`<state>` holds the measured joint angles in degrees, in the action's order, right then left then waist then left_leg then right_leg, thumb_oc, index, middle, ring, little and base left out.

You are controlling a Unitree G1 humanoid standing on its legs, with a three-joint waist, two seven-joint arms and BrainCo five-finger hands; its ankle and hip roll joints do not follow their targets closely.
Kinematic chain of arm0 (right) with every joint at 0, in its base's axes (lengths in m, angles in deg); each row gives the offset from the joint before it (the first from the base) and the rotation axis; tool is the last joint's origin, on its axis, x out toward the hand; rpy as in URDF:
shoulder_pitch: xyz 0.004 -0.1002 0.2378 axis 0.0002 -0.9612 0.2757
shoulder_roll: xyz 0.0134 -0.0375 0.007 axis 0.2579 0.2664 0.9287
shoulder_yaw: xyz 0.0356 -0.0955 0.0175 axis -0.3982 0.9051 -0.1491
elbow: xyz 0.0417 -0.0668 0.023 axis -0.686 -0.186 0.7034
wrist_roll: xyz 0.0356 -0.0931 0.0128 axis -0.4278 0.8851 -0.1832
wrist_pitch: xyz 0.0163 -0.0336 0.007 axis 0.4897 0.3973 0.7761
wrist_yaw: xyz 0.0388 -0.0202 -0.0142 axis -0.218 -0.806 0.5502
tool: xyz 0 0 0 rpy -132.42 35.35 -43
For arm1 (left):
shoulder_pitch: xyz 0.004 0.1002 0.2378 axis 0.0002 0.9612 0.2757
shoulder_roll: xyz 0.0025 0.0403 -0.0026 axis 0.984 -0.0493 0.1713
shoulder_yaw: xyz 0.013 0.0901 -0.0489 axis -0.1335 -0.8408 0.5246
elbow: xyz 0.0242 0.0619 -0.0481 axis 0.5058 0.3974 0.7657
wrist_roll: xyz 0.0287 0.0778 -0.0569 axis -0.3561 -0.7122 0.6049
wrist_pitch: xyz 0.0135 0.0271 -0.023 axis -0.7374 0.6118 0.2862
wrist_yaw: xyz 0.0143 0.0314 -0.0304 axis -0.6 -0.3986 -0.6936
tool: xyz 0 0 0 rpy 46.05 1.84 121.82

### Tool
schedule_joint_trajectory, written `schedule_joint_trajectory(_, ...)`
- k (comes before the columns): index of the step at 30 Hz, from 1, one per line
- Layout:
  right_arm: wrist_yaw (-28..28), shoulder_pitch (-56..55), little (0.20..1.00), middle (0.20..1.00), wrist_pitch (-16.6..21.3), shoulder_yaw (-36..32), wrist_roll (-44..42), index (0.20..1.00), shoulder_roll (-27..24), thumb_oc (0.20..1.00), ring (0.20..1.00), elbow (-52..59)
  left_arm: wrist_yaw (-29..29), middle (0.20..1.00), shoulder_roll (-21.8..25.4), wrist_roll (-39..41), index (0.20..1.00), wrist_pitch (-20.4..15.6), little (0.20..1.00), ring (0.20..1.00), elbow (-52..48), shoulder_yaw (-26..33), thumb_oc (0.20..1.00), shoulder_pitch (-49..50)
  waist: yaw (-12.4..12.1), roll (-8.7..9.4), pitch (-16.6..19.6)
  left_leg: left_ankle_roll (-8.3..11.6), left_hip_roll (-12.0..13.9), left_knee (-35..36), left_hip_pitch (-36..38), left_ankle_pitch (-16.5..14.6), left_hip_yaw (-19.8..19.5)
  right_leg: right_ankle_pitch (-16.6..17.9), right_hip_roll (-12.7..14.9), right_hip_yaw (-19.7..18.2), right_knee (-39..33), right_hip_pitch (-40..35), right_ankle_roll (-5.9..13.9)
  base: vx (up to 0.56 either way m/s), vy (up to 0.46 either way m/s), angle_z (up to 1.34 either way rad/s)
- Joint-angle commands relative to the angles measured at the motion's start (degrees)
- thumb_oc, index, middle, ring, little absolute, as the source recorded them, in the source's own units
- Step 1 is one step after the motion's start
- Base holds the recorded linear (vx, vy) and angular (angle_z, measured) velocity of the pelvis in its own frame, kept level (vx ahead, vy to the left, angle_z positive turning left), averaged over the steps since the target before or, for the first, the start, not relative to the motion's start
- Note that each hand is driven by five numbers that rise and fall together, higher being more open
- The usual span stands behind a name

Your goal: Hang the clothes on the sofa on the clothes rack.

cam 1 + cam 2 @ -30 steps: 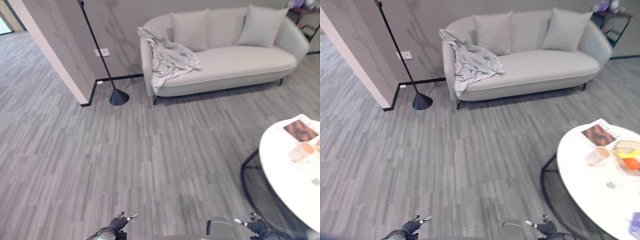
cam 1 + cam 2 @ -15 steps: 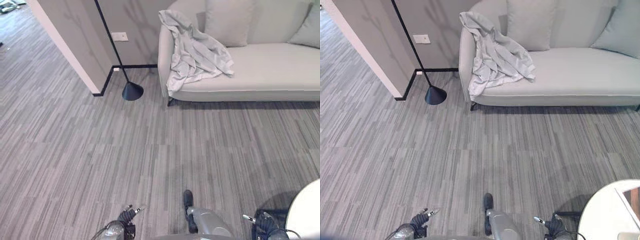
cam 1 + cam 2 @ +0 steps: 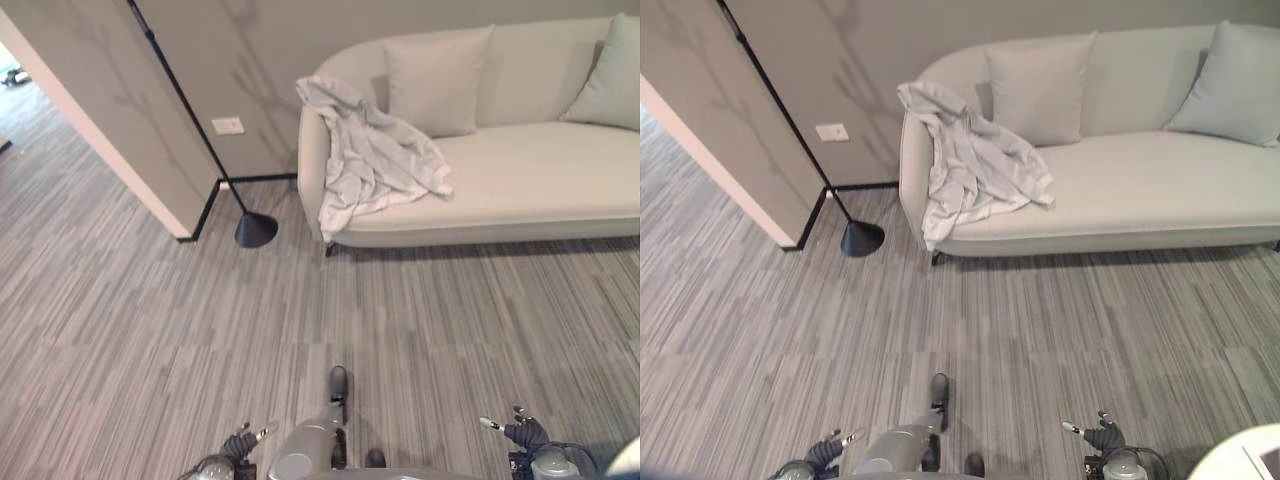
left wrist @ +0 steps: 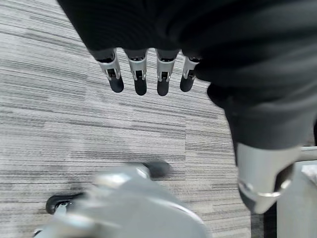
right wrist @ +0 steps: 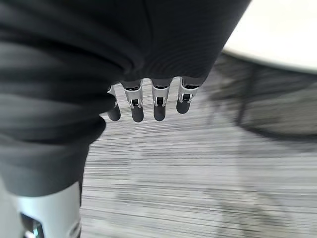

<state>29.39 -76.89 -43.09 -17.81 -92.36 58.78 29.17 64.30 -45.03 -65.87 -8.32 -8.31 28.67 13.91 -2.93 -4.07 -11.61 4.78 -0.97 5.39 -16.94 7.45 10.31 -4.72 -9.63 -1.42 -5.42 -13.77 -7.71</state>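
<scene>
Head eyes overlook sofa (image 3: pixel 520 170); wrist cameras face floor (image 4: pixel 74 129)

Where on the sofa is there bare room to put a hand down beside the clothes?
The seat of the sofa is bare from the edge of the clothes rightward, below the two cushions. The arm end by the clothes rack is crowded with cloth.

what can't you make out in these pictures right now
- Clothes, eye views: crumpled over the sofa arm, so the garment type is unclear.
- Clothes rack: its top is cut off by the edge.
- Left hand and right hand: open, empty.
</scene>
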Motion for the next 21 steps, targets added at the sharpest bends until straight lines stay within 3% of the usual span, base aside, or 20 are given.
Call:
schedule_joint_trajectory(1, -0.69, -3.36, 1.0, 1.0, 0.56, 0.51, 1.68, 1.0, -0.38, 1.0, 1.0, 2.88, 0.51, 1.0, 0.48, -1.23, 1.0, -0.91, 1.0, 1.0, -0.45, 1.72, 1.0, -0.11, -2.49, 0.88, 3.15, -2.97, -1.04, -0.39, 2.99, 4.19, -0.2, -2.43, 5.51, -5.91, 0.42, -4.07, 8.82, 0.49, 0.103, -0.77)
schedule_joint_trajectory(3, -1.22, -3.31, 1.0, 1.0, 0.47, 1.25, 2.74, 1.0, 0.16, 1.0, 1.0, 1.61, 0.7, 1.0, 0.27, -1.16, 1.0, -1.09, 1.0, 1.0, 0.9, 2.19, 1.0, 0.02, -2.97, 1.17, 4.21, -3.07, -1.3, -0.39, 3.88, 5.13, -0.95, -3.4, 6.0, -6.8, 0.42, -5.3, 8.97, 0.41, 0.101, -0.92)
schedule_joint_trajectory(5, -2.57, -3.92, 1.0, 1.0, 0.1, 1.68, 4.13, 1.0, 1.81, 1.0, 1.0, 0.22, 0.79, 1.0, 0.65, -0.97, 1.0, -1.15, 1.0, 1.0, 2.23, 4.07, 1.0, 1.13, -3.96, 3.4, 7.12, -4.25, -2.67, -0.39, 6.7, 4.11, -0.71, -4.17, 10.4, -6.38, 2.29, -6.43, 11.58, 0.54, 0.16, -0.48)
schedule_joint_trajectory(6, -2.95, -4.01, 1.0, 1.0, 0.06, 1.75, 4.67, 1.0, 2.18, 1.0, 1.0, -0.22, 0.77, 1.0, 0.84, -1.08, 1.0, -1.14, 1.0, 1.0, 2.41, 4.48, 1.0, 1.27, -4.19, 4.04, 7.87, -4.67, -3.26, -0.39, 7.66, 3.29, -0.62, -2.8, 11.85, -5.95, 5.33, -5.37, 12.96, 0.44, 0.134, -0.21)
schedule_joint_trajectory(8, -3.62, -3.63, 1.0, 1.0, -0.04, 2.11, 5.57, 1.0, 2.12, 1.0, 1.0, -1.01, 1.12, 1.0, 1.31, -1.54, 1.0, -0.89, 1.0, 1.0, 2.29, 4.72, 1.0, 1.21, -4.57, 4.74, 8.1, -5.67, -4.35, -0.39, 10.16, 1.16, -0.76, 2.5, 13.95, -5.25, 15.97, -1.13, 16.39, 0.35, 0.114, -0.28)
schedule_joint_trajectory(10, -3.86, -3.15, 1.0, 1.0, -0.01, 1.99, 5.46, 1.0, 1.72, 1.0, 1.0, -1.26, 1.09, 1.0, 1.75, -1.69, 1.0, -0.75, 1.0, 1.0, 1.89, 4.33, 1.0, 0.64, -3.73, 4.88, 6.6, -6.96, -5.19, -0.39, 13.21, -1.08, -1.35, 12.68, 14.54, -5.68, 29.71, 4.67, 19.67, 0.25, 0.106, -0.33)
schedule_joint_trajectory(11, -3.86, -2.88, 1.0, 1.0, 0.08, 1.65, 5.07, 1.0, 1.69, 1.0, 1.0, -1.06, 0.94, 1.0, 2.29, -1.6, 1.0, -0.64, 1.0, 1.0, 1.46, 3.92, 1.0, 0.07, -2.99, 4.47, 5.48, -7.71, -4.95, -0.39, 14.69, -2.07, -2.24, 16.92, 14.4, -5.32, 37.32, 8.29, 20.15, 0.19, 0.121, 0.05)
schedule_joint_trajectory(13, -3.21, -3.14, 1.0, 1.0, 0.03, 1.18, 5.13, 1.0, 1.61, 1.0, 1.0, -0.42, 0.9, 1.0, 2.67, -2.02, 1.0, -0.39, 1.0, 1.0, 0.99, 3.41, 1.0, -0.38, -1.79, 1.73, 4.45, -8.51, -3.03, -0.39, 17.59, -4.11, -3.41, 15.55, 14.34, -2.26, 45.5, 15.61, 17.47, 0.16, 0.122, 0.54)
schedule_joint_trajectory(14, -3.21, -3.14, 1.0, 1.0, 0.02, 1.19, 5.13, 1.0, 1.61, 1.0, 1.0, -0.4, 0.89, 1.0, 2.67, -2.03, 1.0, -0.39, 1.0, 1.0, 0.99, 3.42, 1.0, -0.38, -1.55, 2.12, 4.35, -8.55, -3.49, -0.39, 17.61, -4.11, -3.56, 14.99, 14.8, -2.16, 46.22, 15.79, 17.49, 0.27, 0.116, 0.76)
schedule_joint_trajectory(15, -2.96, -3.78, 1.0, 1.0, 0.09, 0.57, 4.76, 1.0, 1.53, 1.0, 1.0, -0.04, 0.76, 1.0, 2.87, -1.91, 1.0, -0.46, 1.0, 1.0, 0.34, 3.17, 1.0, -0.96, 0.12, 0.85, 3.48, -8.56, -2.86, -0.39, 20.26, -6.04, -5.12, 9.66, 17.73, 2.38, 43.88, 21.02, 14.4, 0.3, 0.053, 0.71)
schedule_joint_trajectory(17, -2.89, -4.21, 1.0, 1.0, 0.15, -0.12, 4.31, 1.0, 1.09, 1.0, 1.0, 0.43, 0.6, 1.0, 3.01, -1.38, 1.0, -0.75, 1.0, 1.0, -0.56, 2.9, 1.0, -1.47, 1.48, 0.75, 2.29, -8.1, -2.89, -0.39, 22.47, -7.86, -6.54, 7.08, 18.77, 5.36, 34.3, 22.78, 13.52, 0.36, -0.018, 0.56)
schedule_joint_trajectory(19, -2.73, -4.22, 1.0, 1.0, 0.08, -0.23, 3.81, 1.0, 0.96, 1.0, 1.0, 0.57, 0.42, 1.0, 3.03, -1.5, 1.0, -1.15, 1.0, 1.0, -0.48, 2.3, 1.0, -2.02, 3.1, 1.72, 1.28, -7.32, -3.59, -0.39, 24.63, -9.55, -8.64, 7.96, 16.38, 3.89, 20.68, 23.54, 14.53, 0.32, -0.125, 0.36)
schedule_joint_trajectory(21, -2.39, -4.27, 1.0, 1.0, 0.06, -0.46, 2.85, 1.0, 1.13, 1.0, 1.0, -0.05, -0.01, 1.0, 3.06, -1.76, 1.0, -1.45, 1.0, 1.0, -0.04, 2.38, 1.0, -2.66, 4.22, 3.1, 0.9, -6.67, -4.56, -0.39, 26.3, -11.24, -10.67, 11.09, 14.32, 0.91, 9.41, 25.42, 16.1, 0.29, -0.114, 0.39)
